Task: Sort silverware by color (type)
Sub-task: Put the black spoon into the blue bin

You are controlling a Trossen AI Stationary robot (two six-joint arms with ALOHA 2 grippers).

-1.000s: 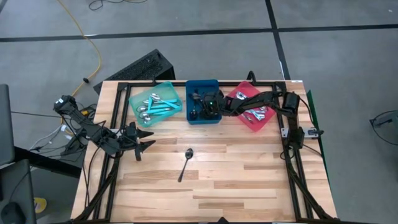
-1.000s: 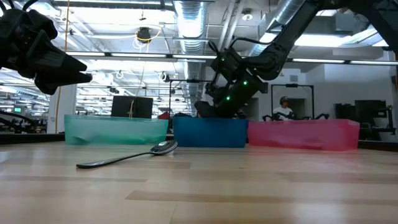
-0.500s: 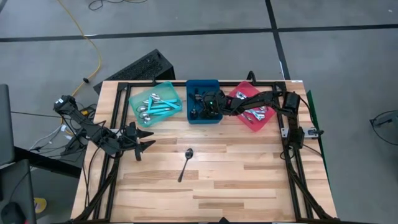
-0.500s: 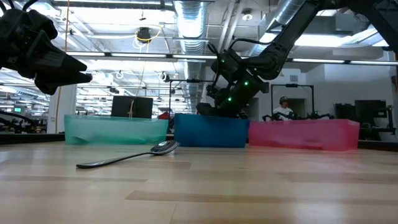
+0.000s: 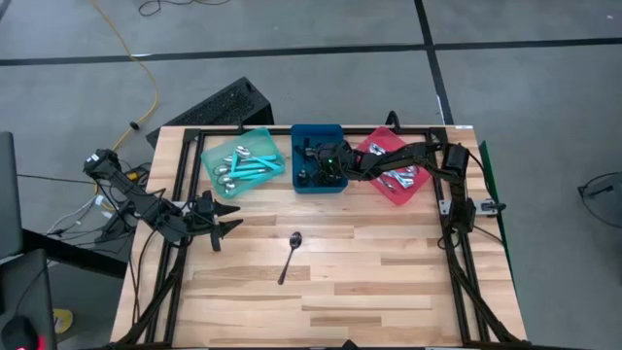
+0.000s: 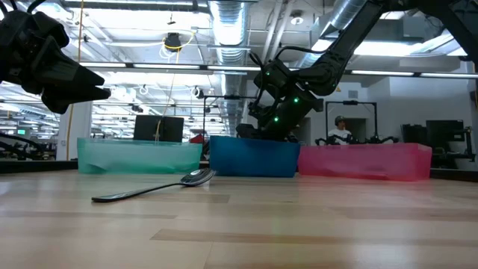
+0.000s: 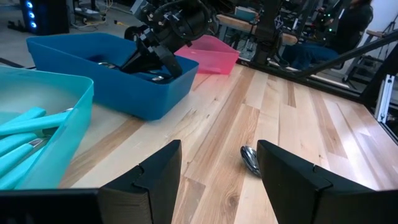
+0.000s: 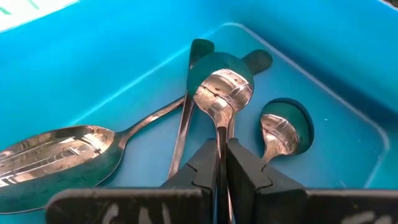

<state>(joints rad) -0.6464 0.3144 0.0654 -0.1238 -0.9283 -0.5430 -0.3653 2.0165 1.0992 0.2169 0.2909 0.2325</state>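
Three trays [image 5: 317, 133] stand in a row, and one dark spoon [image 5: 290, 255] lies on the table.

Blue tray [image 6: 252, 159] walls block the low view: spoons inside and the right gripper's [image 5: 313, 167] fingertips hidden there. Teal tray [image 6: 139, 156] and red tray [image 6: 364, 161] contents only vague through the plastic. Right wrist view: held spoon's [image 8: 220, 93] handle disappears between the fingers; big spoon [image 8: 57, 154] cut off at the edge. Left wrist view: lone spoon [image 7: 250, 159] handle cut off, behind a finger. High view: red tray spoons too small to count.
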